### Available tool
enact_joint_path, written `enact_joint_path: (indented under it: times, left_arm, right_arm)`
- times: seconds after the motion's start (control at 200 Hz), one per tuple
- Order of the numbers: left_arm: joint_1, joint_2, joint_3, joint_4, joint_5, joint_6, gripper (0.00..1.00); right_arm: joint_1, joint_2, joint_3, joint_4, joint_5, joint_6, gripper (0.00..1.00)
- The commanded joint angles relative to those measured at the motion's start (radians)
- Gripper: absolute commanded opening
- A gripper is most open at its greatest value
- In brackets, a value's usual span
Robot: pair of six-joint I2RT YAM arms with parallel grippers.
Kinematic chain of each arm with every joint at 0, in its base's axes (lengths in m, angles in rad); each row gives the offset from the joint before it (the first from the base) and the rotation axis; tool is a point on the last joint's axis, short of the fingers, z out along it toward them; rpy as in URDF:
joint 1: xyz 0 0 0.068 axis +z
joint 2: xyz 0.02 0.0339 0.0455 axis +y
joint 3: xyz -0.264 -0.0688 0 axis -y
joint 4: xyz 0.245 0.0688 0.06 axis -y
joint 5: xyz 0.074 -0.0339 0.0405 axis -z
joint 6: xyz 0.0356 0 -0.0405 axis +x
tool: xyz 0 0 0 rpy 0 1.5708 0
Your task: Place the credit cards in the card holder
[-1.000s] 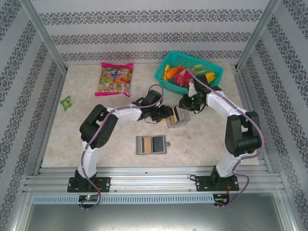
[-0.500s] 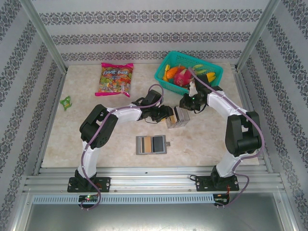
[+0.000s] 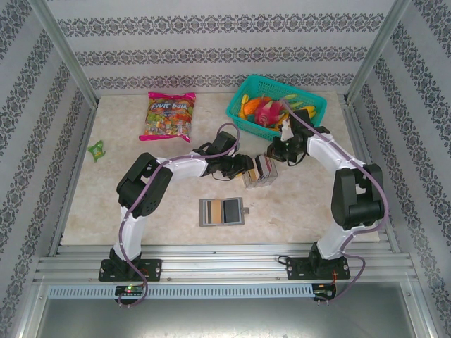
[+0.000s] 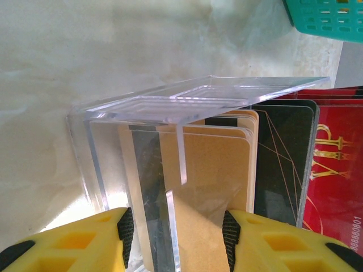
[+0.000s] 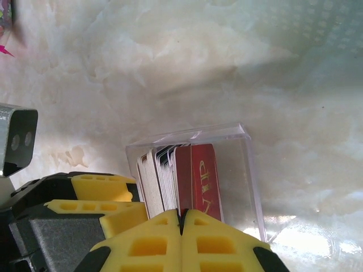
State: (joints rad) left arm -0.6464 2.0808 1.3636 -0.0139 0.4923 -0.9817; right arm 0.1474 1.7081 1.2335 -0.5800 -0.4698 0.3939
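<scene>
The right gripper (image 5: 181,218) is pressed fully closed at the edge of the credit cards (image 5: 195,175), which are stood upright in a clear plastic box (image 5: 249,170); whether a card is pinched cannot be told. The box is clasped by the left gripper (image 4: 176,226). The card holder (image 3: 221,211) is laid open on the table (image 3: 289,211), nearer the arm bases.

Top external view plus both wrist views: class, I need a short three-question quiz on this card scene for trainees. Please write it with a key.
1. True or false: the card holder lies open on the table, away from both arms.
2. Choose: the credit cards sit A) in the card holder, B) in a clear box, C) loose on the table.
3. Short answer: which end effector grips the clear box?
Key: 1 true; 2 B; 3 the left end effector.
</scene>
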Motion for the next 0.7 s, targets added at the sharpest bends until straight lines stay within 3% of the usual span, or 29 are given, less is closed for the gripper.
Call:
enact_joint_path:
  times: [0.0, 0.32, 0.694]
  left_arm:
    - [-0.012, 0.025, 0.043, 0.027, 0.038, -0.012, 0.49]
    - [-0.013, 0.025, 0.042, 0.027, 0.040, -0.012, 0.49]
    - [-0.015, 0.022, 0.043, 0.024, 0.040, -0.009, 0.49]
  right_arm:
    - [-0.002, -0.050, -0.017, -0.016, -0.040, -0.003, 0.05]
    - [-0.003, -0.041, -0.022, -0.040, 0.027, -0.020, 0.08]
    - [-0.005, -0.016, -0.058, 0.072, -0.134, 0.044, 0.13]
